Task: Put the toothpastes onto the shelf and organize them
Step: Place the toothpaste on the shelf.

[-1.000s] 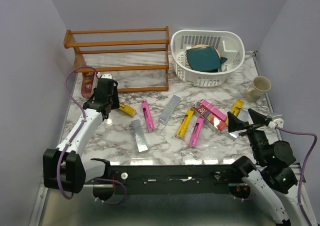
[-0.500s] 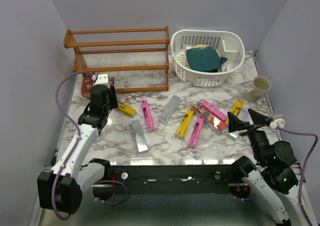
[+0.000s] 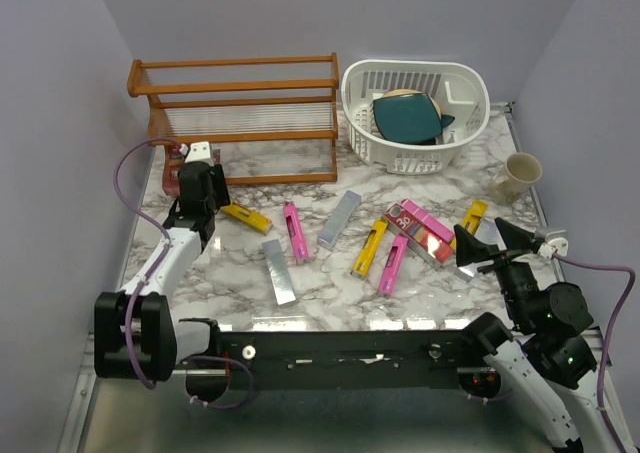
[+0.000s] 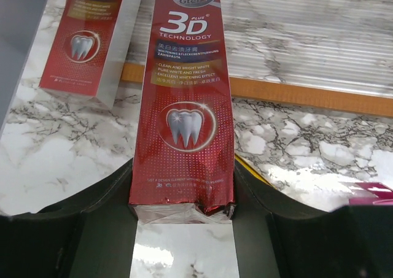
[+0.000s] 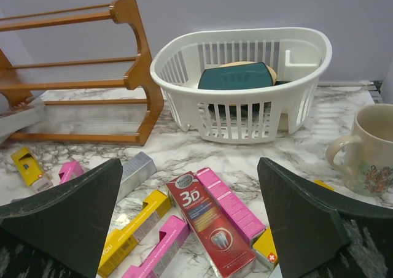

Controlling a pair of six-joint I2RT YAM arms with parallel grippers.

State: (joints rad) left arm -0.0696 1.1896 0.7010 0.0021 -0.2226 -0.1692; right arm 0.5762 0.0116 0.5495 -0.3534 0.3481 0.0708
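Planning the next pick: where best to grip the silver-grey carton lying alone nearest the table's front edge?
Probably mid-length, across the narrow width of the long silver-grey cardboard carton, coming down from above: it lies flat, with bare marble table along both long sides.

L arm (image 3: 160, 265) + R arm (image 3: 548, 311): wht shells, blk joints | purple cables (image 3: 117, 178) | fingers (image 5: 67, 210) blk

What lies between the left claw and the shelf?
The red toothpaste carton the left claw grips, its far end over the shelf's front rail; left wrist view.
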